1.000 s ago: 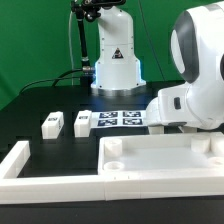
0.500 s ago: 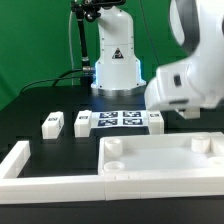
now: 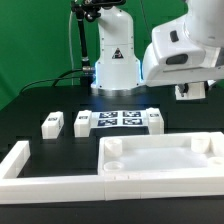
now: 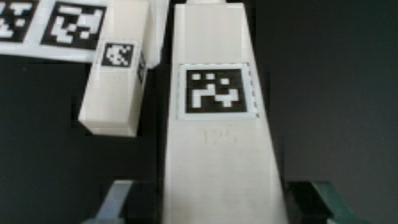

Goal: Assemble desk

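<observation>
The white desk top [image 3: 165, 155], with raised rim and corner sockets, lies at the front of the table. Three short tagged legs lie on the table behind it: two on the exterior view's left [image 3: 51, 124] [image 3: 83, 123] and one [image 3: 155, 121] by the marker board. My gripper [image 3: 190, 94] hangs high at the exterior view's right, above the table. In the wrist view it [image 4: 217, 198] is shut on a fourth white leg [image 4: 217, 110], whose tag faces the camera. The leg runs away from the fingers [image 4: 125, 200]. Another leg [image 4: 116, 75] lies below it.
The marker board [image 3: 120, 119] lies behind the desk top and shows in the wrist view [image 4: 45, 20]. A long white L-shaped fence bar [image 3: 35, 172] runs along the front left. The robot's white base [image 3: 115, 65] stands at the back.
The arm has risen from low over the table at the right to well above it, uncovering the leg beside the marker board.
</observation>
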`<move>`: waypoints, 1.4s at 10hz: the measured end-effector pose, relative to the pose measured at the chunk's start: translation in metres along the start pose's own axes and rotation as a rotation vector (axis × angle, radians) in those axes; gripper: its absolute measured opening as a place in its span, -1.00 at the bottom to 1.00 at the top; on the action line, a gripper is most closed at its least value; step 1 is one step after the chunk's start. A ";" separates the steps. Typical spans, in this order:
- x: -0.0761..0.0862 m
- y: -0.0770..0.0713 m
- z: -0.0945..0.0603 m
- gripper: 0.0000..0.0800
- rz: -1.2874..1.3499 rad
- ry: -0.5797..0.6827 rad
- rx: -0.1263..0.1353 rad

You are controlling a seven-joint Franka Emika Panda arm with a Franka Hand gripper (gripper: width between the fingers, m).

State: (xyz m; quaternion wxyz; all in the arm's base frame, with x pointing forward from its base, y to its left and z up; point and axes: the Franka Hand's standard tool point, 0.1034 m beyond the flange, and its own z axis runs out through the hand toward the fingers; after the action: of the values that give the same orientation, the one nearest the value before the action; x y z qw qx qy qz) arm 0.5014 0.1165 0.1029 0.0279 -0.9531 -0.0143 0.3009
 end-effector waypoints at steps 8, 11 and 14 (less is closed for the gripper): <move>0.014 0.023 -0.112 -0.27 0.004 0.469 0.058; 0.022 0.018 -0.123 -0.27 -0.017 0.680 0.035; 0.036 0.010 -0.167 -0.27 -0.045 0.899 0.032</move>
State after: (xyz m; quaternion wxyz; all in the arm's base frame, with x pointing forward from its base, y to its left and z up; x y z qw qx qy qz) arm 0.6272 0.1002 0.2184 0.0524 -0.9881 -0.0170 -0.1437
